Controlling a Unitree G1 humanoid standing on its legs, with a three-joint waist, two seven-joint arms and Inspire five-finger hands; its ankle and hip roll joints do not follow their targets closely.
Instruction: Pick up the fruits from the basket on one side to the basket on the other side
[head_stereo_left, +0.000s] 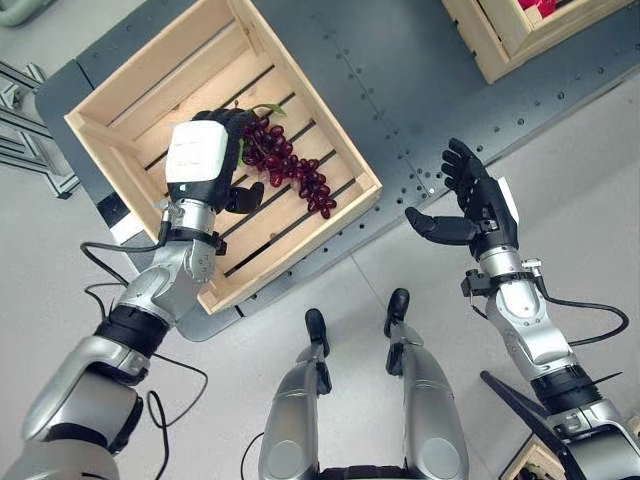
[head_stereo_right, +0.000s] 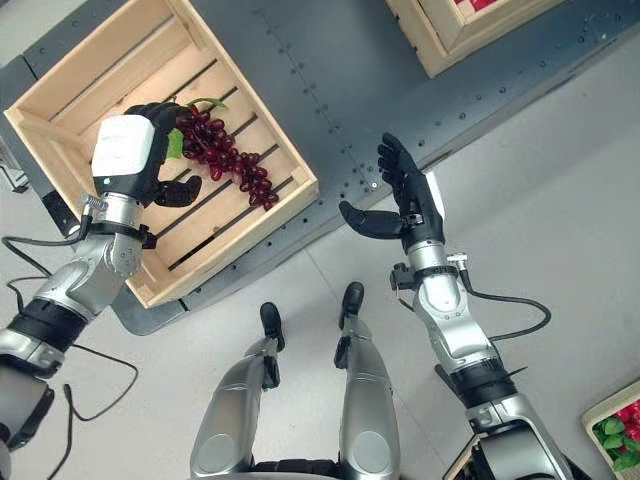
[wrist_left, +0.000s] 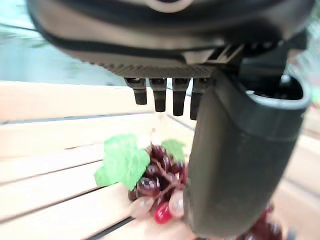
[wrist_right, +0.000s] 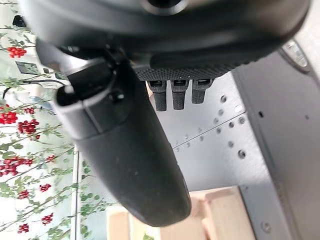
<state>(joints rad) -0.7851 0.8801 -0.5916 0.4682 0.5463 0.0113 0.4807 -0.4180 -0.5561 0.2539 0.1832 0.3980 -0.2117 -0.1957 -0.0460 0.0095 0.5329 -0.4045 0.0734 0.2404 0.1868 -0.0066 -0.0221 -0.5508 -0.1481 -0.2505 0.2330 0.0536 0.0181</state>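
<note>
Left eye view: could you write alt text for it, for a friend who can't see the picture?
A robot's left hand reaches into a slatted wooden crate over the stem end of a bunch of dark red grapes. Its right hand hovers open, palm inward, above a dark grey table. A second wooden crate sits at the table's far right corner.

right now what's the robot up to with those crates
The left hand is down inside a slatted wooden crate, right at the stem end of a bunch of dark red grapes that lies on the slats. Its fingers hang above the bunch and are not closed round it. The right hand is held open over the grey platform, holding nothing. A second crate sits at the far right.
</note>
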